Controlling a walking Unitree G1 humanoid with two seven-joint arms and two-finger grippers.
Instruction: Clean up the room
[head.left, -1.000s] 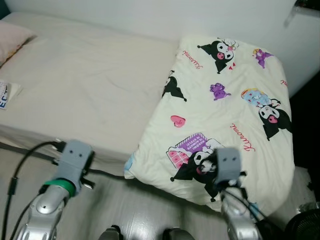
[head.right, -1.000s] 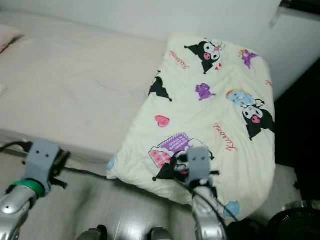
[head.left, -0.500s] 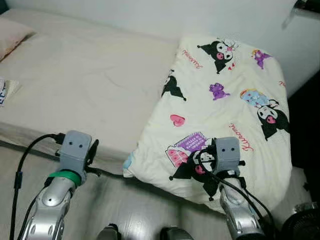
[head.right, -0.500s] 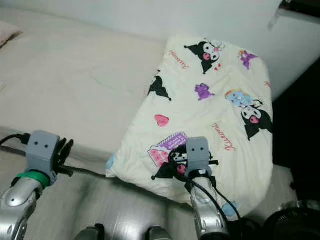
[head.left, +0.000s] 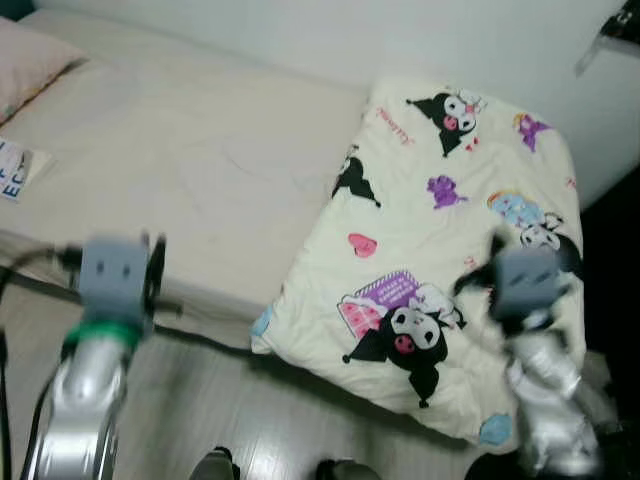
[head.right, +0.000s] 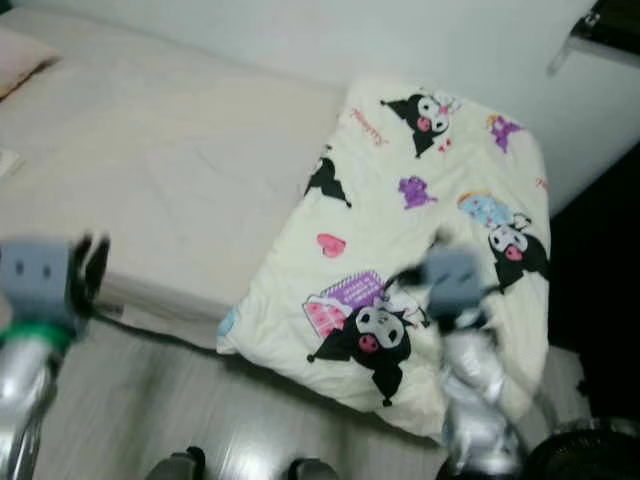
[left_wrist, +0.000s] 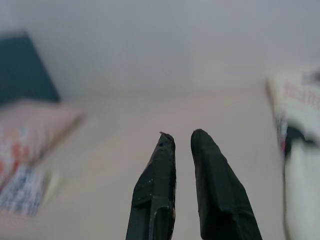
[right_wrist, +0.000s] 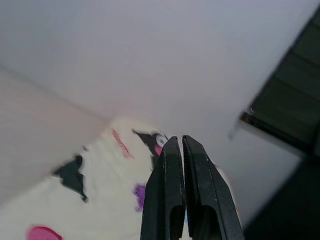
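A cream blanket printed with black cartoon figures lies folded on the right end of the bed, its near edge hanging over the side. My left gripper is raised in front of the bed's near edge, left of the blanket, slightly open with nothing between its fingers. My right gripper is lifted over the blanket's right part, shut and also holding nothing. Both arms are blurred in the eye views.
A pink pillow and a printed paper or book lie at the bed's left end. A dark cable runs along the bed's side. A black fan stands on the floor at the right, and a shelf is above.
Both arms have risen. The right arm swung to the right over the blanket, the left one hardly moved sideways. The view has shifted a little.
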